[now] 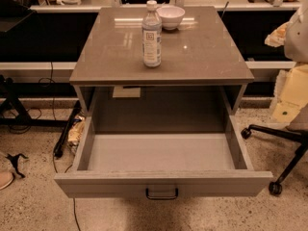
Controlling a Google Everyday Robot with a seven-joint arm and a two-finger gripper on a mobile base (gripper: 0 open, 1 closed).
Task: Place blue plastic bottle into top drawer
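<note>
The blue plastic bottle (152, 35) stands upright on the grey-brown cabinet top (202, 52), near its middle back. It is clear with a white cap and a pale label with a square mark. The top drawer (163, 183) is pulled fully open below the top. Its inside is bare, and a small dark pull handle (162, 194) sits at the centre of its front panel. My open right gripper is in view at the right edge, and nothing holds the bottle.
A white bowl (171, 16) sits just behind and right of the bottle. An office chair base with castors (281, 143) stands at the right, with my pale right gripper (294, 81) above it. Cables and a dark stand (29, 114) lie on the floor at the left.
</note>
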